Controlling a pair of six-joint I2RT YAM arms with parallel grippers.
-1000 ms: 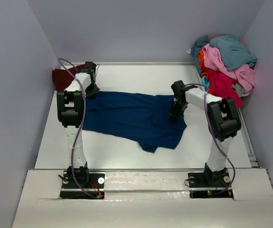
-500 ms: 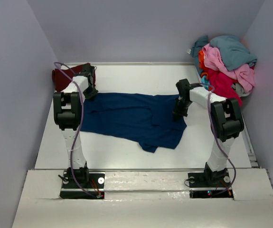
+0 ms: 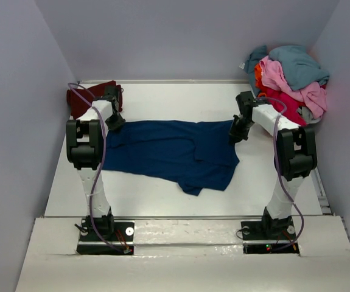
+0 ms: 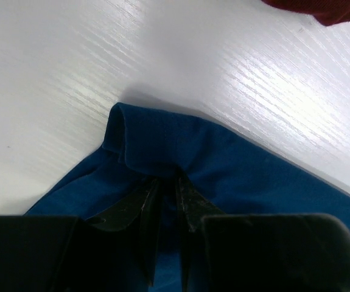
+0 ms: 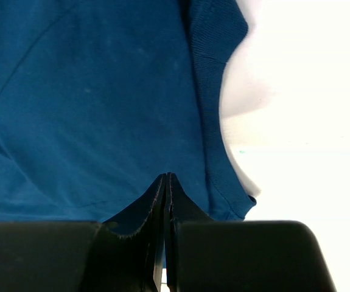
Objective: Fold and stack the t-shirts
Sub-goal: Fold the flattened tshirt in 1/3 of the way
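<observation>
A navy blue t-shirt [image 3: 175,149] lies stretched across the middle of the white table [image 3: 181,100]. My left gripper [image 3: 115,120] is shut on a raised fold at the shirt's left edge; in the left wrist view the gripper [image 4: 165,182] pinches blue cloth [image 4: 235,158]. My right gripper [image 3: 237,131] is at the shirt's upper right edge. In the right wrist view the gripper [image 5: 167,177] has its jaws pressed together above the blue cloth [image 5: 101,103] near its ribbed hem. A dark maroon t-shirt [image 3: 84,97] lies at the back left and also shows in the left wrist view [image 4: 327,9].
A heap of teal, pink, red and orange t-shirts [image 3: 290,79] sits at the back right corner. Grey walls close in the table on three sides. Bare table shows in front of and behind the navy shirt.
The right gripper has moved to the right and toward the back, the left one slightly toward the front. The navy shirt's top edge is pulled straighter between them.
</observation>
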